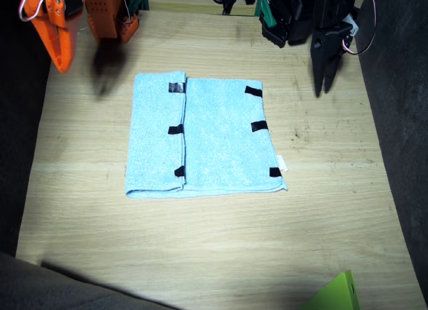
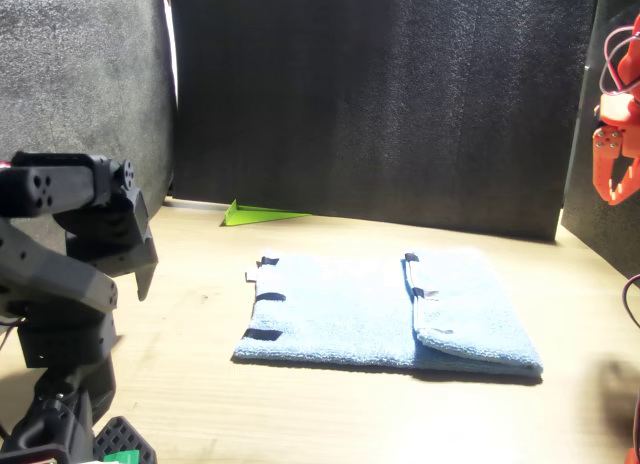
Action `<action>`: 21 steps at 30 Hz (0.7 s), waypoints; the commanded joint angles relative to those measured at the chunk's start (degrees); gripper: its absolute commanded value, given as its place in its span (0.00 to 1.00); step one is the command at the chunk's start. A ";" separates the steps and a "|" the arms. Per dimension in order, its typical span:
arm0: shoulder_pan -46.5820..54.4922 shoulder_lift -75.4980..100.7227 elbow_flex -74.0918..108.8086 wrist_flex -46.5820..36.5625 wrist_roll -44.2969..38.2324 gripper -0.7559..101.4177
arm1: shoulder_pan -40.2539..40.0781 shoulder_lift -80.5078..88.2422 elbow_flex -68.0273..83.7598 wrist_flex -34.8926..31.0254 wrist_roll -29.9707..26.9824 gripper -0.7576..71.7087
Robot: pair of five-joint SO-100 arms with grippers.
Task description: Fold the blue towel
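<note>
The blue towel [image 1: 214,139] [image 2: 370,309] lies flat in the middle of the wooden table. One side strip is folded over onto it, and the fold's edge carries black tape strips [image 1: 176,129]. More black strips [image 1: 259,125] line the opposite edge, near a small white tag [image 1: 282,164]. My left gripper [image 1: 323,91] [image 2: 144,280], black, hangs shut above the table beyond the towel's tagged side, holding nothing. My right gripper [image 1: 63,64] [image 2: 614,192], orange, is raised off the towel's folded side, shut and empty.
A green wedge [image 1: 338,293] [image 2: 262,214] lies at the table edge away from the arms. Black foam walls [image 2: 380,94] surround the table. Both arm bases [image 1: 114,19] stand along one table edge.
</note>
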 commanded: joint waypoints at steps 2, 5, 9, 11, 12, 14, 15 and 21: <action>-5.71 -6.59 -6.94 2.29 1.14 0.22 | -4.57 19.07 24.35 -11.16 -5.45 0.01; -10.02 -12.22 -11.69 3.69 1.05 0.24 | -8.35 18.90 24.87 -11.60 -8.17 0.01; -14.24 -16.61 -15.91 3.96 1.32 0.25 | -9.84 14.77 30.15 -16.17 -9.84 0.01; -15.82 -18.63 -18.02 4.04 1.32 0.25 | -10.28 14.94 34.80 -21.53 -10.46 0.01; -16.61 -19.86 -19.16 4.31 1.23 0.25 | -10.37 15.47 37.09 -24.17 -10.63 0.01; -18.02 -22.50 -21.62 4.66 0.88 0.25 | -10.55 16.96 41.40 -28.92 -11.07 0.01; -18.81 -23.99 -22.76 4.83 0.88 0.25 | -10.55 17.67 43.59 -31.29 -11.34 0.01; -23.99 -30.85 -28.74 5.19 0.70 0.24 | -10.55 16.79 48.69 -37.18 -12.13 0.01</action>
